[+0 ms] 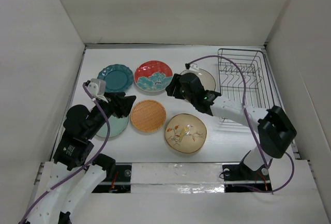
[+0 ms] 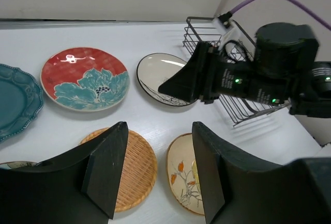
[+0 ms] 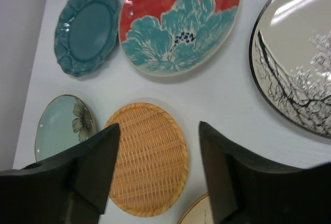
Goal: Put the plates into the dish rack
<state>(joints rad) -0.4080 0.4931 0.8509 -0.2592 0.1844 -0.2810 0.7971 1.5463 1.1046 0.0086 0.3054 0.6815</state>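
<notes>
Six plates lie flat on the white table: scalloped dark teal (image 1: 115, 77), red floral (image 1: 153, 76), cream with black branches (image 1: 206, 78), pale teal (image 1: 115, 126), orange woven-look (image 1: 148, 115) and beige with bird (image 1: 185, 133). The black wire dish rack (image 1: 243, 81) stands at the right with no plates in it. My left gripper (image 1: 129, 103) (image 2: 159, 131) is open and empty, high above the pale teal plate, just left of the orange plate (image 2: 132, 167). My right gripper (image 1: 170, 89) (image 3: 159, 128) is open and empty, hovering between the red plate (image 3: 178, 25) and the orange plate (image 3: 150, 157).
The right arm (image 2: 248, 74) stretches from the rack side across the cream plate (image 2: 163, 79). The left arm covers part of the pale teal plate (image 3: 59, 125). White walls close in the table on the left, back and right.
</notes>
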